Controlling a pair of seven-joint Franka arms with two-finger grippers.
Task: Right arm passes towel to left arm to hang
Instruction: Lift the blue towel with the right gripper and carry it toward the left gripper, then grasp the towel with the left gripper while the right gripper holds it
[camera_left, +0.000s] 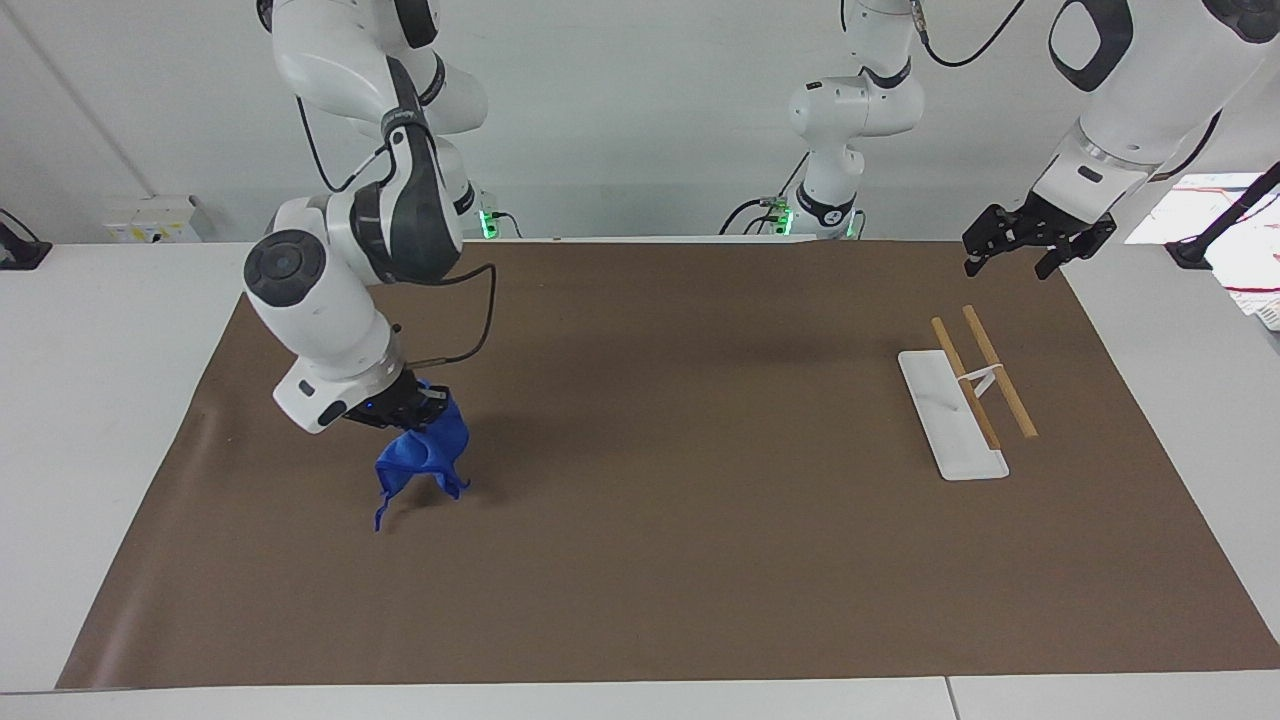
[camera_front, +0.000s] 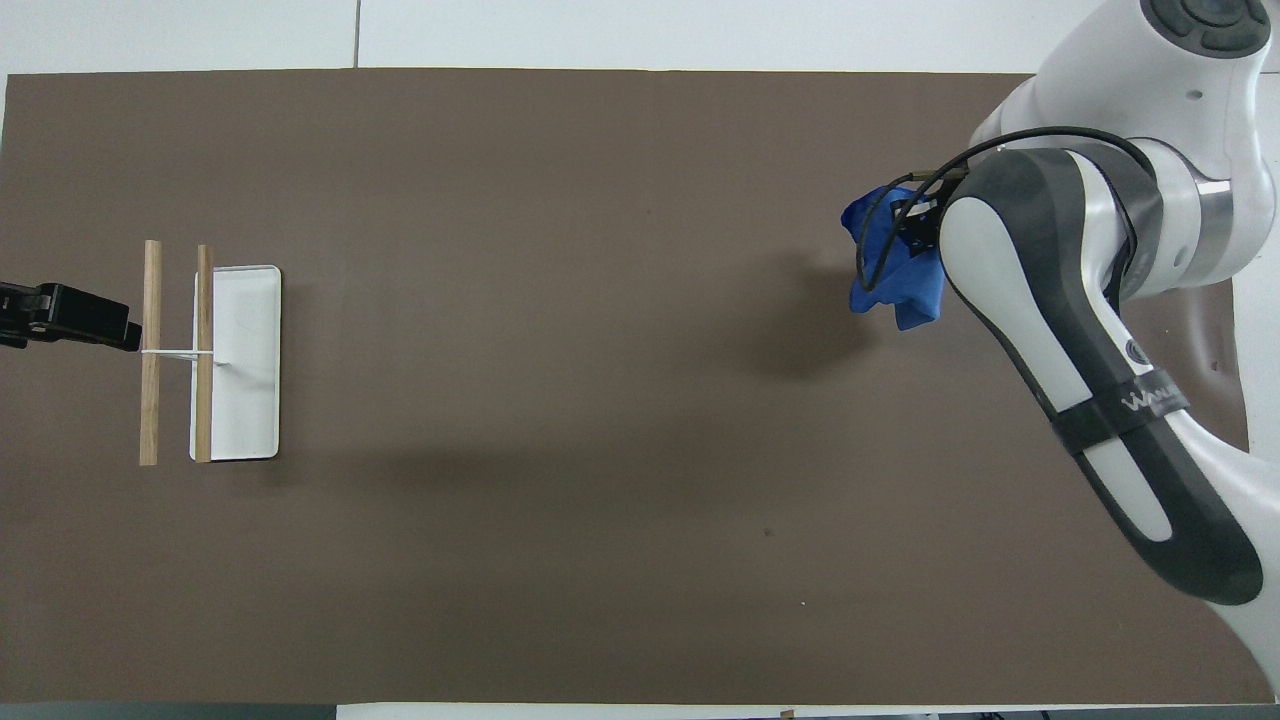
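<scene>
The right gripper (camera_left: 408, 408) is clamped on the bunched top of the towel (camera_left: 422, 457), holding it just above the tabletop (camera_left: 640, 560) so it hangs free for a handover. The left gripper (camera_left: 1020, 243) waits with fingers apart over the mat's edge near the rack (camera_left: 968, 395), ready to receive it.

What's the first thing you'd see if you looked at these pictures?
The bright blue towel jumps out: it dangles bunched from the right end effector, which is shut on it, over the brown mat at the right arm's end. Next, the white rack with two wooden bars at the left arm's end, where the open left end effector waits.
</scene>
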